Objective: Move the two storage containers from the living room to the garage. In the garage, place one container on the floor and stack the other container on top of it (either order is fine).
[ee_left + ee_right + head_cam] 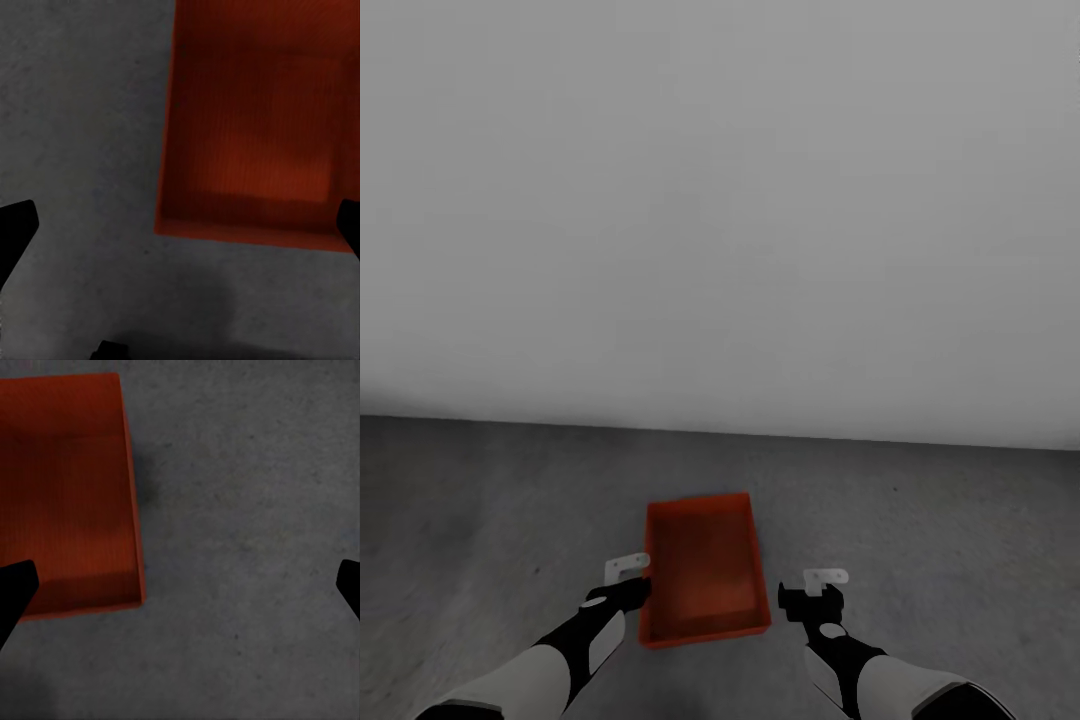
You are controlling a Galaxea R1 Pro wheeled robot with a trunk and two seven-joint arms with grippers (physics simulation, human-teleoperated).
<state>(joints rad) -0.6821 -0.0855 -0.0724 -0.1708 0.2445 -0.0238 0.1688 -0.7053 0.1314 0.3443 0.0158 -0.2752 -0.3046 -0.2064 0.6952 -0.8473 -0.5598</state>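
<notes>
The left gripper is held above the dark grey concrete floor at the near left edge of the storage container, its black fingers spread wide apart with nothing between them. The right gripper is likewise spread and empty, held just off the container's near right corner, with one dark fingertip seen over the orange-red interior and the other over bare concrete. The container is seen resting flat on the floor between the two grippers, open side up, its long axis running away from the robot toward the plain pale grey wall.
</notes>
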